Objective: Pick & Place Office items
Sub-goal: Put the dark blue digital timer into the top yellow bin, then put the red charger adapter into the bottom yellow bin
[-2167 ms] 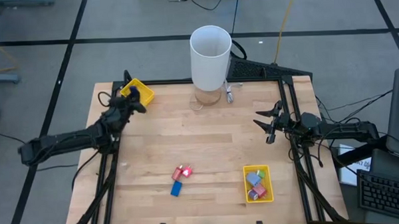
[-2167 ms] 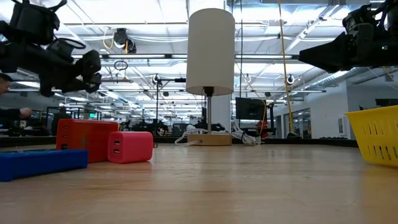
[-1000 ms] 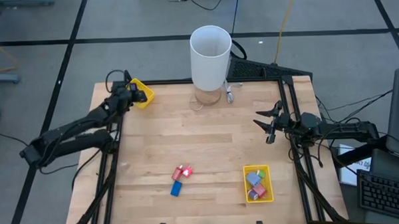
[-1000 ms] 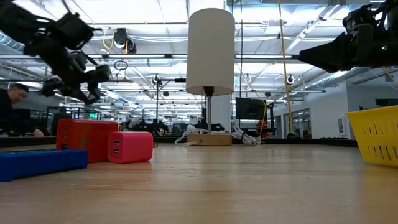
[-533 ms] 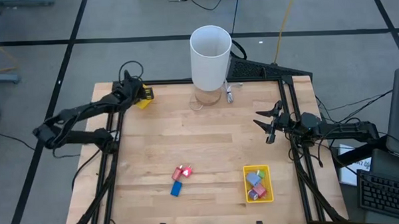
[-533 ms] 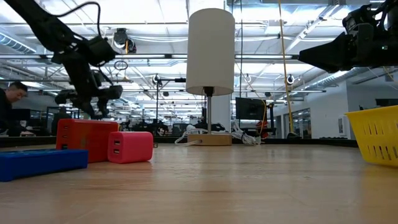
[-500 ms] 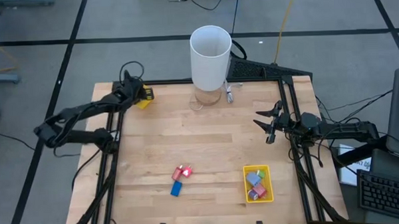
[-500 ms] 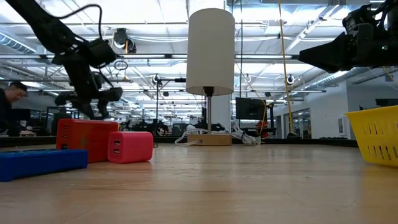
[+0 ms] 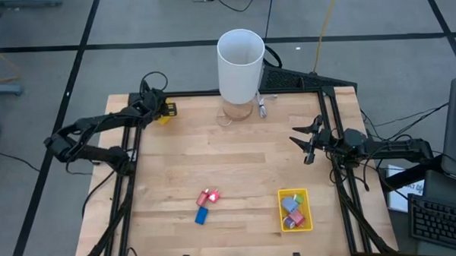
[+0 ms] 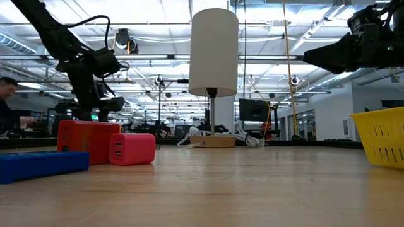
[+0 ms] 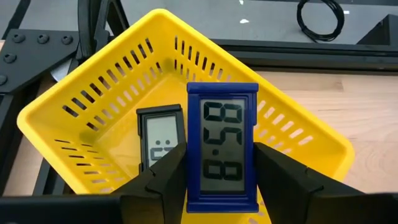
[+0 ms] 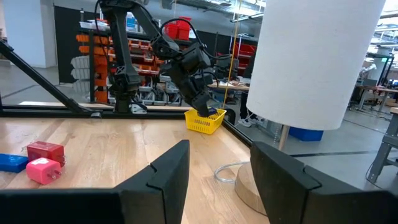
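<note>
Two arms show, the left pincer (image 11: 214, 186) now lowered over the yellow tray (image 9: 165, 113) at the counter's (image 9: 236, 154) far left corner, clamping a blue clock (image 11: 222, 147) above a black clock (image 11: 160, 138) inside, while the right pincer (image 9: 306, 140) hangs spread-fingered at the right edge, the middle open.

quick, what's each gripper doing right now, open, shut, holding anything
Left gripper: shut on a blue digital clock, over the yellow basket.
Right gripper: open, holding nothing, at the table's right edge.
</note>
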`<control>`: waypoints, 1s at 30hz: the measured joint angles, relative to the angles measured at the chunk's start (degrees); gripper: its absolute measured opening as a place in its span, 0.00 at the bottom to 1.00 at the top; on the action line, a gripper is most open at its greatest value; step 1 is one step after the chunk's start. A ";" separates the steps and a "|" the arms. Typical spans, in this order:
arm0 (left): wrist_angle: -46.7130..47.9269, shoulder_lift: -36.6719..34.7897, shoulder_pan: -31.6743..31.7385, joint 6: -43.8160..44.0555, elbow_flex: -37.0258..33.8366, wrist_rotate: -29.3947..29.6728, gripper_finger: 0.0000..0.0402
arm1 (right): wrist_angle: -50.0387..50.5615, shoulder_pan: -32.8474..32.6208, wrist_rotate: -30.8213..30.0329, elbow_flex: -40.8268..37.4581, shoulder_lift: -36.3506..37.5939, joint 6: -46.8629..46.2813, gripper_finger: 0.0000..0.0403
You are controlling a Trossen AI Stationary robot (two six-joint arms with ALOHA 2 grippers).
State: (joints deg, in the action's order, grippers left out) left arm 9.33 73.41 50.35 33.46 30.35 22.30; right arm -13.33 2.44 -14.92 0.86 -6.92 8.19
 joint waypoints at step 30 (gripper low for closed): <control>0.21 -0.18 0.00 -0.48 -0.16 -2.30 0.71 | 0.14 0.00 0.02 0.00 0.00 -0.04 0.40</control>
State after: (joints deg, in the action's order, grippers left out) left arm 9.55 73.22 50.35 32.98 30.19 20.00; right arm -13.19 2.44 -14.90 0.86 -6.92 8.14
